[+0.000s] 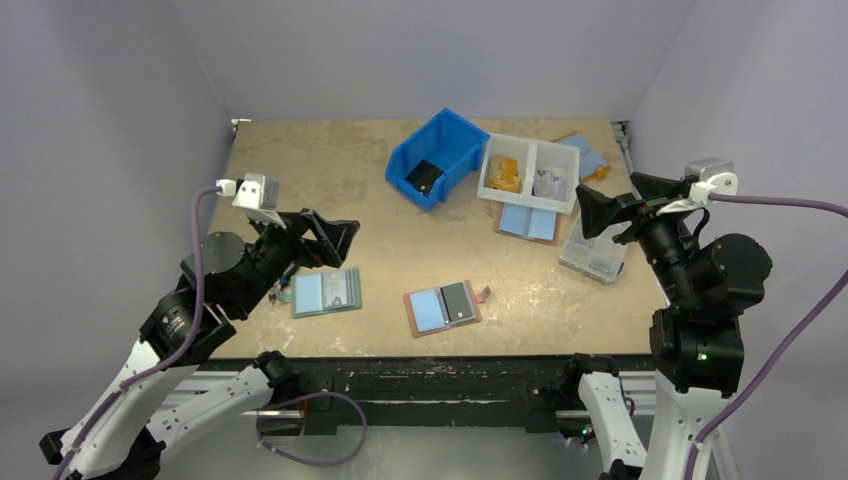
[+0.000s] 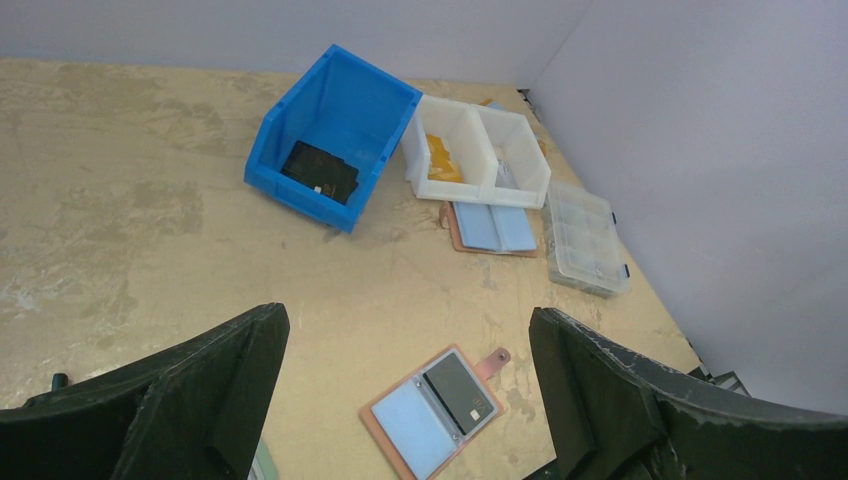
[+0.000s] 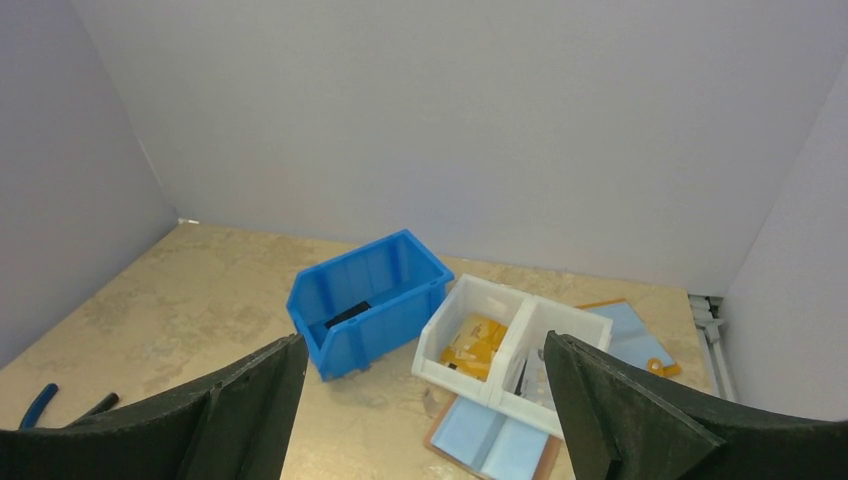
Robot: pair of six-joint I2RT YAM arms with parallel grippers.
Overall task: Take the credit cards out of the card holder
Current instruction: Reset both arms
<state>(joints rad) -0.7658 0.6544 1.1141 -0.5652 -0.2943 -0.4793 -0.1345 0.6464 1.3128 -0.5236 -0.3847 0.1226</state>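
Nearest your left wrist camera, the left gripper (image 2: 408,335) stands wide open and holds nothing, its dark fingers framing the card holder (image 2: 432,410) low at about 6 o'clock in that view. That framing looks incidental to me: the arm is not lined up to approach. The right gripper (image 3: 425,345) is spread just as wide and is also empty, raised and looking toward the back of the table (image 1: 300,180).

From the top camera, the card holder (image 1: 443,307) lies near the table's front edge at 6 o'clock from the table's middle. It is open flat with the light-blue lining on the left, the dark-grey panel on the right and the snap tab (image 1: 485,293) sticking out at 3 o'clock. Laid open like this, its pockets face up for a pick. The left gripper (image 1: 335,240) hangs at its 10 o'clock, the right gripper (image 1: 597,210) at its 2 o'clock, both well apart from it.

You can see in the left wrist view that a dark card with a small white mark sits in the grey panel. The right wrist view misses the holder altogether. The green wallet (image 1: 327,292) at the holder's 9 o'clock is cut off in the left wrist view. The black item in the blue bin (image 1: 437,157) is unreadable.
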